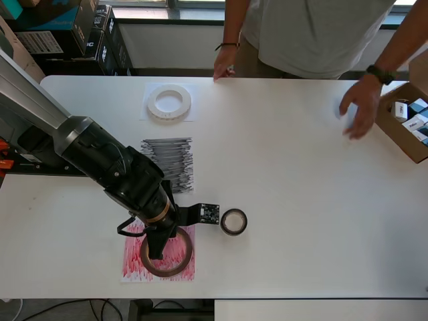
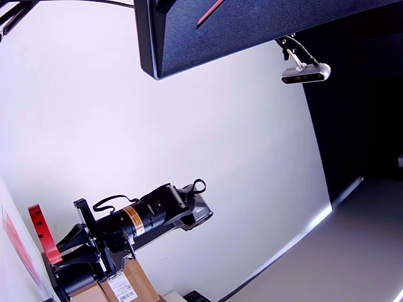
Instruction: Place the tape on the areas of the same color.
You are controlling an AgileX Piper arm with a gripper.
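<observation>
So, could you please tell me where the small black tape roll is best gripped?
The small black tape roll lies flat with its hole up, bare table around it. Come straight down and pinch one side of its wall, one pincer finger inside the hole, one outside.

The whitish tape ring (image 1: 169, 103) lies flat on the white paper patch (image 1: 148, 114) at the far side of the table in the overhead view. The big red-brown tape ring (image 1: 175, 259) is held by the gripper above the scribbled red patch (image 1: 134, 264) near the front edge, partly hidden by the arm. The small black ring (image 1: 233, 222) lies flat on bare table, to the right of the red patch and below the grey-black scribbled patch (image 1: 171, 160), which has no tape on it.
</observation>
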